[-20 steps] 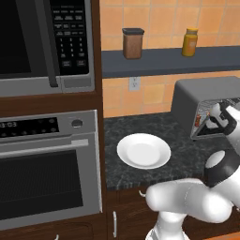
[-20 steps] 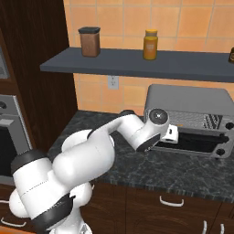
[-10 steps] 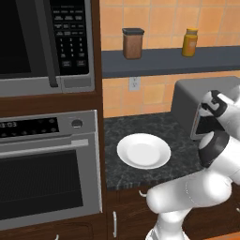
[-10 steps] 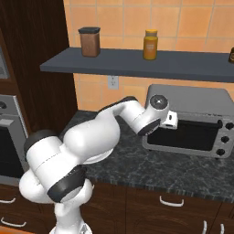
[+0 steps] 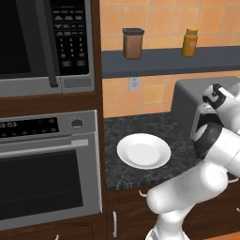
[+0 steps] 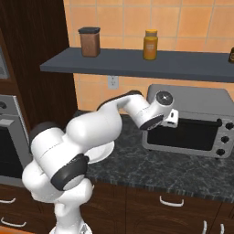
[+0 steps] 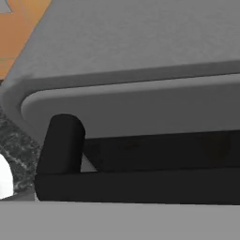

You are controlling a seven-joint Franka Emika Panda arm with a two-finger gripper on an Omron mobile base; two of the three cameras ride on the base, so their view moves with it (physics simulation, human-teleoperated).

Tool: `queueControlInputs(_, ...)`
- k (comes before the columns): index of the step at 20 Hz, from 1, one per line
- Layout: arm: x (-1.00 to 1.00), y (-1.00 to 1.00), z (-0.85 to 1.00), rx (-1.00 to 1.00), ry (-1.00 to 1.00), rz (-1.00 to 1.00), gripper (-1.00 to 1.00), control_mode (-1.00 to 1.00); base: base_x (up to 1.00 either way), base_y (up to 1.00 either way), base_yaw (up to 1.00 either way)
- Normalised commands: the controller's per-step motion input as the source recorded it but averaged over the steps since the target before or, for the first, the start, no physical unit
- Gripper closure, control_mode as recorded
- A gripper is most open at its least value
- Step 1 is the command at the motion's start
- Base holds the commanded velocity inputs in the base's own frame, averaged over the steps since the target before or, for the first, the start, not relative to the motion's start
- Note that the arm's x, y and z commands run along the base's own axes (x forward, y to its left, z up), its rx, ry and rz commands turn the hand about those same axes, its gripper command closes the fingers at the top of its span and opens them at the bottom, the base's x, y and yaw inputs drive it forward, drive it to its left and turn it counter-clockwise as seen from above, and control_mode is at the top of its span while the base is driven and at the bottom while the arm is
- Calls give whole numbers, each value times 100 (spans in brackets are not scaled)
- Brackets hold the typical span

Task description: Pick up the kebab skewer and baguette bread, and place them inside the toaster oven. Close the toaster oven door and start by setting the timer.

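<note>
Door shut, timer knob comes next

The toaster oven (image 6: 189,119) sits on the dark surface (image 6: 151,169) at the back right, its door (image 6: 187,134) looking closed; the plate (image 5: 143,150) is bare, so the skewer and bread are presumably inside. The claw (image 6: 171,118) is at the door's top left corner by the handle (image 7: 140,185), released and holding nothing. Next it must shift right to the knobs (image 6: 224,137).
</note>
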Motion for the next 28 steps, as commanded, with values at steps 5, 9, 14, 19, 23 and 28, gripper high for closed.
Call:
queueControlInputs(5,42,4,-9,0,0,0,-100,-100,0,0,0)
queueControlInputs(9,2,0,-11,0,0,0,-100,-100,0,0,0)
queueControlInputs(14,-26,11,-18,-1,-5,0,-100,-100,0,0,0)
queueControlInputs(19,-32,20,-2,-4,-8,0,-100,-100,0,0,0)
queueControlInputs(23,-63,17,0,-6,-1,0,-100,-100,0,0,0)
queueControlInputs(28,-85,23,0,-10,0,0,-100,-100,0,0,0)
